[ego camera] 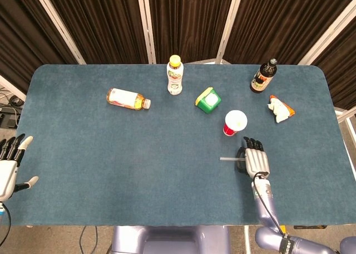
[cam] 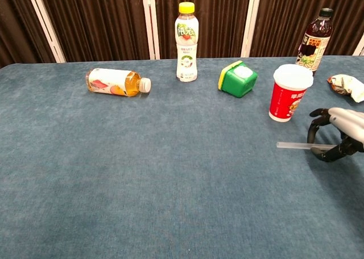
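The right hand (ego camera: 255, 158) sits low over the table (ego camera: 111, 165) at the near right, fingers curled down onto a clear straw (cam: 296, 146), which it pinches at one end; the straw points left from the hand, roughly level, and the chest view suggests it is just off the cloth, though contact cannot be confirmed. Just beyond the hand, toward the far side, stands a red cup (cam: 290, 93) with a white lid, upright, close to the fingers (cam: 316, 122) but apart from them. Farther right lies a crumpled snack bag (ego camera: 278, 108), and behind it at the far right edge a dark bottle (ego camera: 263, 76) stands upright. Left of the cup rests a green box (ego camera: 208, 99) with a yellow side, tilted on the cloth. A white bottle (ego camera: 174, 75) with a yellow cap stands upright at far centre. A juice bottle (ego camera: 128, 98) lies on its side to the left, cap pointing right, well apart from both hands. The left hand (ego camera: 9, 164) hangs off the near left edge of the table, fingers spread, holding nothing. Nothing lies between the straw's free end and the cup except bare cloth.
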Robot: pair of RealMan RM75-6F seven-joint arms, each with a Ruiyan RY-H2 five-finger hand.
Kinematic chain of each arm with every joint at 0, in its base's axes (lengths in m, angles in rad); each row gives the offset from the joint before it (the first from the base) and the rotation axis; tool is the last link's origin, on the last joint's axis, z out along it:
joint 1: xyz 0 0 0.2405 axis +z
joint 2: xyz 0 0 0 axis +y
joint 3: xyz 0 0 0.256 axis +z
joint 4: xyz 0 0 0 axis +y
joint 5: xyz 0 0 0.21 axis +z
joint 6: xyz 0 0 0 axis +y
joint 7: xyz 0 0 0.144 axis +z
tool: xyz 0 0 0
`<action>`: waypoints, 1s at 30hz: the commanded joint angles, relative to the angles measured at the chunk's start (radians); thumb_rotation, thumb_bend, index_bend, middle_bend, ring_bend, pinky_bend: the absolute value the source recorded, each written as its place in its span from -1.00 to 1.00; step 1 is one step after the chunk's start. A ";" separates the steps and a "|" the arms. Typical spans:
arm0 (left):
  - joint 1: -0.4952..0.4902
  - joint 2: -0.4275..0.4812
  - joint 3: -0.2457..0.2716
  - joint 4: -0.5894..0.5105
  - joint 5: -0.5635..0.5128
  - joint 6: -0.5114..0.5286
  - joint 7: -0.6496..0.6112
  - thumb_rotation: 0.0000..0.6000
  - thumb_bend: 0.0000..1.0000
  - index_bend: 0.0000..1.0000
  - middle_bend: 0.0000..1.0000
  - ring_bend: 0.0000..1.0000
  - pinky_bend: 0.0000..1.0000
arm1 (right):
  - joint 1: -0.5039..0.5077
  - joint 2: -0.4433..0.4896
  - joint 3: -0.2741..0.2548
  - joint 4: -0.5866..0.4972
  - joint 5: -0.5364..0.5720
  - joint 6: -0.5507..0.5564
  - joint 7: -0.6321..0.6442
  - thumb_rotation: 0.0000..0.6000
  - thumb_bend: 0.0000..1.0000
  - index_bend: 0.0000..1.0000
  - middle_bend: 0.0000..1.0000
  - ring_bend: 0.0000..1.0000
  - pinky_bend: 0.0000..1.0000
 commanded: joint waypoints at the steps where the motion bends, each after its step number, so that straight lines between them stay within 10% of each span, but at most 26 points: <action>1: 0.000 0.000 -0.001 -0.001 -0.002 -0.001 0.001 1.00 -0.91 -1.00 -1.00 -1.00 -1.00 | -0.031 0.043 0.018 -0.084 -0.014 0.050 0.042 1.00 -0.11 0.02 -0.85 -1.00 -1.00; 13: 0.002 -0.003 0.000 0.001 0.001 0.004 0.000 1.00 -0.91 -1.00 -1.00 -1.00 -1.00 | -0.110 0.132 0.154 -0.343 -0.117 0.200 0.346 1.00 -0.12 0.03 -0.85 -1.00 -1.00; 19: 0.001 -0.004 -0.001 0.001 0.000 0.004 0.003 1.00 -0.91 -1.00 -1.00 -1.00 -1.00 | -0.110 0.167 0.325 -0.462 -0.074 0.116 0.709 1.00 -0.13 0.05 -0.85 -1.00 -1.00; 30: 0.001 -0.006 -0.003 0.003 -0.002 0.005 0.002 1.00 -0.91 -1.00 -1.00 -1.00 -1.00 | -0.006 0.140 0.570 -0.343 0.143 -0.059 1.066 1.00 -0.14 0.12 -0.83 -1.00 -1.00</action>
